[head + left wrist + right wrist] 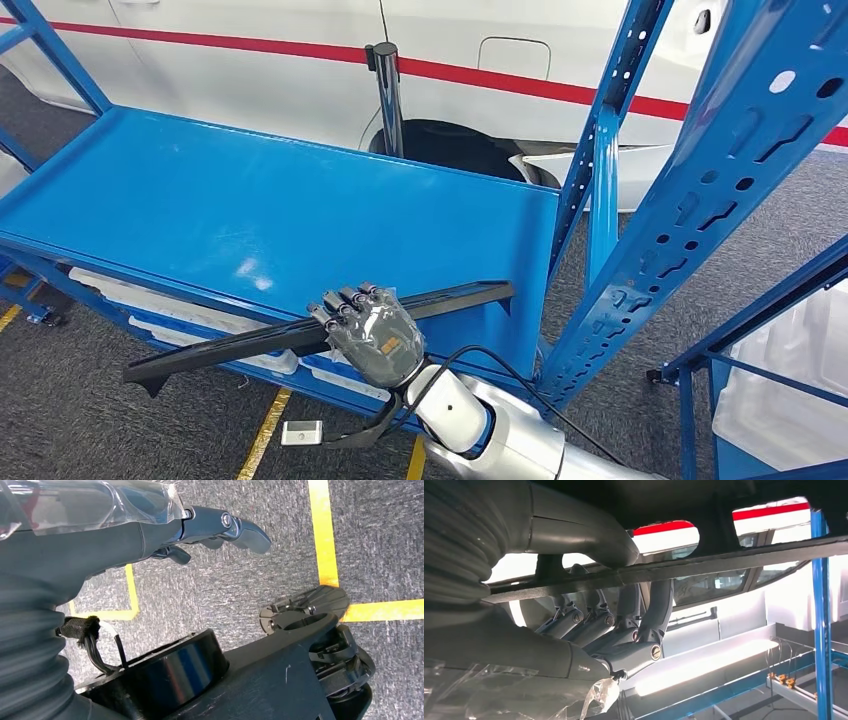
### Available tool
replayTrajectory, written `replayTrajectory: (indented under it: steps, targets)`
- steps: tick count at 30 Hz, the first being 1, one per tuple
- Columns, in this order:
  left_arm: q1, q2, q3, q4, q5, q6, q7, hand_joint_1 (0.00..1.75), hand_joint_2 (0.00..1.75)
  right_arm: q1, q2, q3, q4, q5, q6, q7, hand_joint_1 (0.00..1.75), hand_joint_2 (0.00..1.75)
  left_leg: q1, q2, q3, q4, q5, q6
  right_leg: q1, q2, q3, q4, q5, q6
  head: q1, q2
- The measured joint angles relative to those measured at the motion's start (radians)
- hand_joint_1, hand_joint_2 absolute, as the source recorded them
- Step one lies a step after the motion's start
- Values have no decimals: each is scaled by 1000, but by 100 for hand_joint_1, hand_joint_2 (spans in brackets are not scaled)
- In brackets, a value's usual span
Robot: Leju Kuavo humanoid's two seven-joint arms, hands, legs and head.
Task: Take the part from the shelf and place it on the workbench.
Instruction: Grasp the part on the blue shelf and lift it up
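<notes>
The left robot hand (pixel 220 527) hangs low over the grey floor with yellow lines. Its fingers reach out with gaps between them and it holds nothing.

In the head view, the part (pixel 240 345) is a long, thin black strip. It lies across the front edge of the blue shelf (pixel 230 210), from about 8 o'clock of the picture up toward 3 o'clock. Its left end sticks out past the shelf edge, over the floor.

The right robot hand (pixel 370 330) sits at about 6 o'clock and grips the part near its middle. In the right wrist view, the thumb is on one side of the strip and the fingers (pixel 644 630) wrap the other side.

To do this step well, I think the robot hand should keep a firm hold and lift the strip level, so neither long end dips. It should pull back slowly, because the right end is near the blue shelf post (pixel 600 190) at 2 o'clock and could bump it. The desk is somewhere I cannot see.
</notes>
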Motion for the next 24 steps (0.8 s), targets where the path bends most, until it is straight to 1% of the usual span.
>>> replayTrajectory:
  steps: [15,24]
  targets:
    - [0,0,-7,0,10,0,-4,0,175,24,-18,-25,-37,-53,2,-11,175,175,0,0,0,0,0,0,0,0,0,0,0,0,0,0]
    - [0,-1,-11,0,-24,11,-9,0,175,55,-30,-46,-64,-8,-118,-15,175,175,0,0,0,0,0,0,0,0,0,0,0,0,0,0]
